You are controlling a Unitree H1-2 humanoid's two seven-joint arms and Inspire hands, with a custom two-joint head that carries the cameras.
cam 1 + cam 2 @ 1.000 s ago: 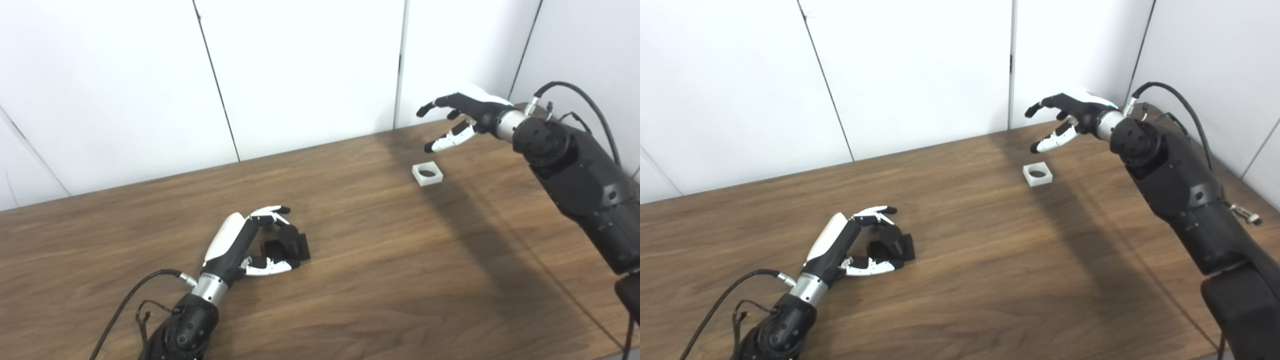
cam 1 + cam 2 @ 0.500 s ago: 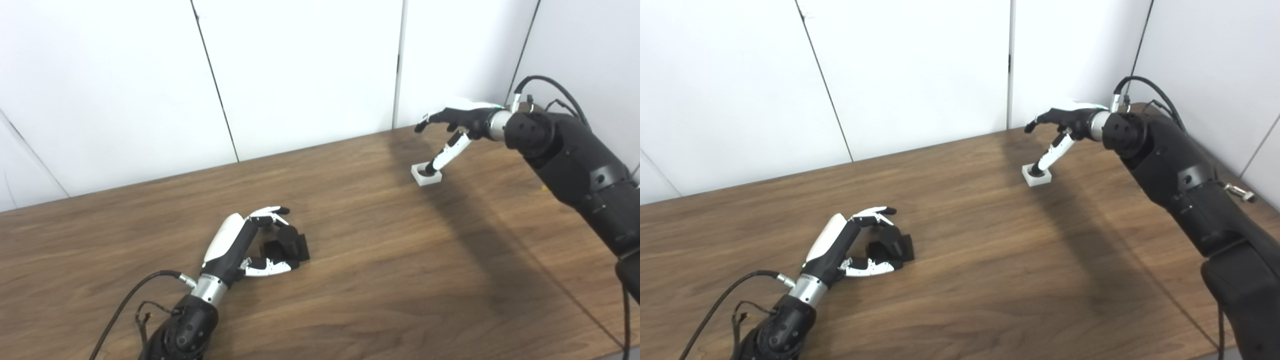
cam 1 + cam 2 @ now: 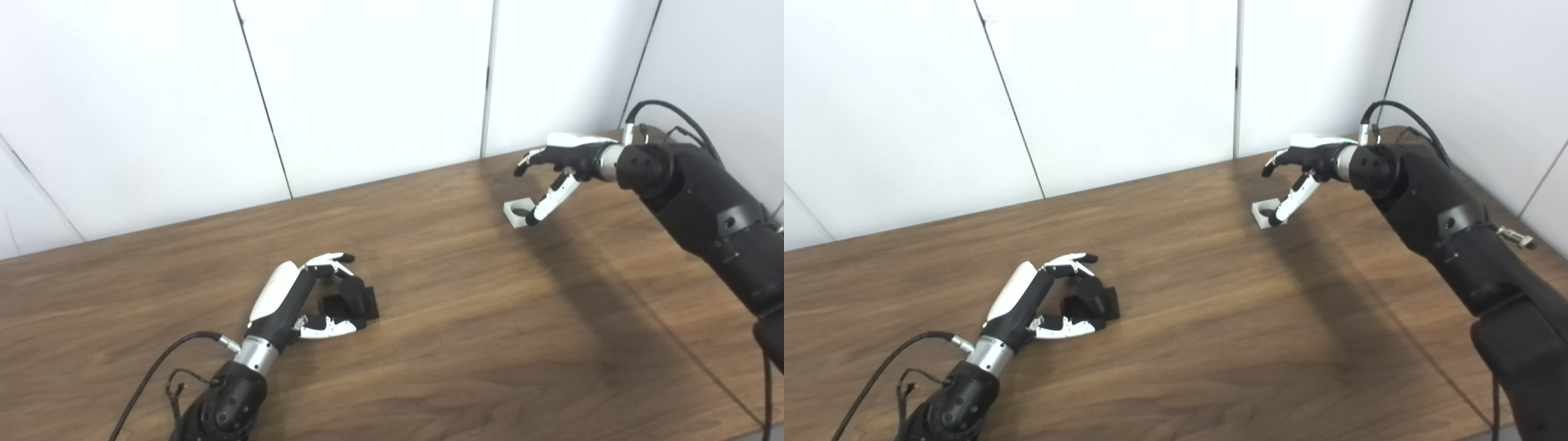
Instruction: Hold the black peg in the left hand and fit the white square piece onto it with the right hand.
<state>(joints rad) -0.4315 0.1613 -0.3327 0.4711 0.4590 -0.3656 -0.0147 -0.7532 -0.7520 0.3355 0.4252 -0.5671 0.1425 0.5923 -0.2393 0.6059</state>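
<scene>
1. Reaching into the upper right of the frame, the right hand (image 3: pixel 560 162) has its thumb at the near right edge of the white square piece (image 3: pixel 516 213), fingers spread above. The piece lies flat on the tabletop. It is not gripped yet.
2. Low and left of the middle, the left hand (image 3: pixel 306 300) curls around the black peg (image 3: pixel 354 295) on the brown tabletop (image 3: pixel 465 331). Whether it squeezes tight, I cannot tell.
3. Peg and piece are well apart. Lifting both and fitting them together is not done yet.
</scene>
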